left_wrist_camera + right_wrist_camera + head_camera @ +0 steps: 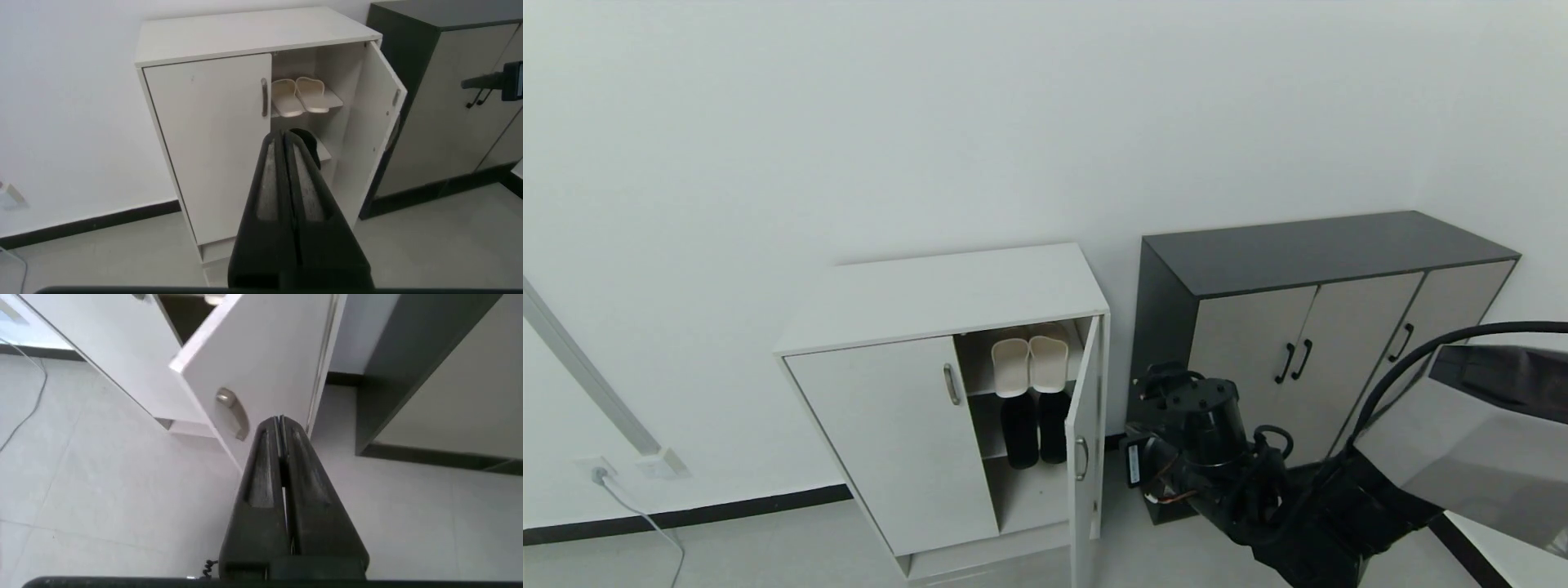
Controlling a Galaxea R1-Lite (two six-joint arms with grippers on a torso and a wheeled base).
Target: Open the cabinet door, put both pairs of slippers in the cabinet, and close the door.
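Right wrist view: the right gripper (282, 423) has its fingers pressed together, empty, with the tips just beside the handle (231, 412) of the open right door (270, 351). The left gripper (286, 135) is likewise closed on nothing and points at the white cabinet (245, 37). Inside, the cream slippers (1029, 365) lie on the upper shelf, with the black slippers (1036, 429) on the shelf below. The left door (898, 441) is shut.

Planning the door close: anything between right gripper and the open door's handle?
Nothing; in the right wrist view the stretch from right gripper to handle is bare.
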